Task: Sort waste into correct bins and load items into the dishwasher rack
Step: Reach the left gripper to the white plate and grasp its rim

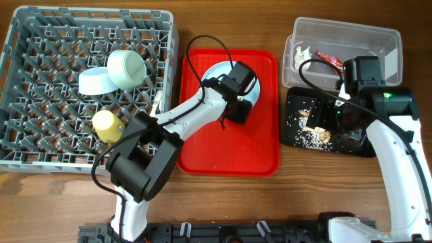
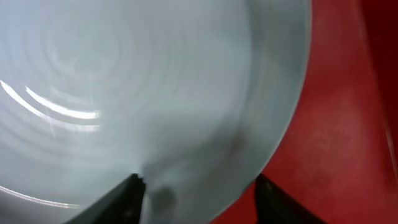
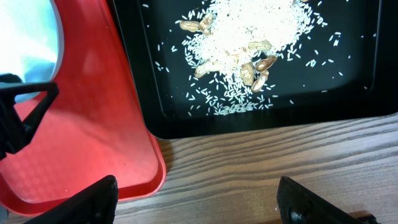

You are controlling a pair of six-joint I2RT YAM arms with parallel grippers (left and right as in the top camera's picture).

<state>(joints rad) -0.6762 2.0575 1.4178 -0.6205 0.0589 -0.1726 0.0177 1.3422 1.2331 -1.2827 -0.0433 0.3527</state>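
A white round plate [image 1: 226,73] lies on the red serving tray [image 1: 229,145]. It fills the left wrist view [image 2: 155,74]. My left gripper [image 1: 237,108] [image 2: 199,180] is open and straddles the plate's rim, one finger over the plate, one over the tray. Two mint-blue bowls [image 1: 126,67] [image 1: 96,82] and a yellow cup [image 1: 106,125] sit in the grey dishwasher rack [image 1: 40,40]. The clear tub [image 1: 378,37] holds a red wrapper [image 1: 329,59] and a white tissue [image 1: 302,52]. The black tray [image 1: 293,131] [image 3: 161,118] holds food scraps [image 1: 314,137] [image 3: 249,31]. My right gripper [image 1: 314,121] [image 3: 196,186] is open and empty.
The red tray's corner [image 3: 81,124] lies close beside the black tray, with a strip of bare wooden table [image 3: 261,162] under my right fingers. The left arm reaches across the gap between rack and red tray. Fork and spoon do not show clearly.
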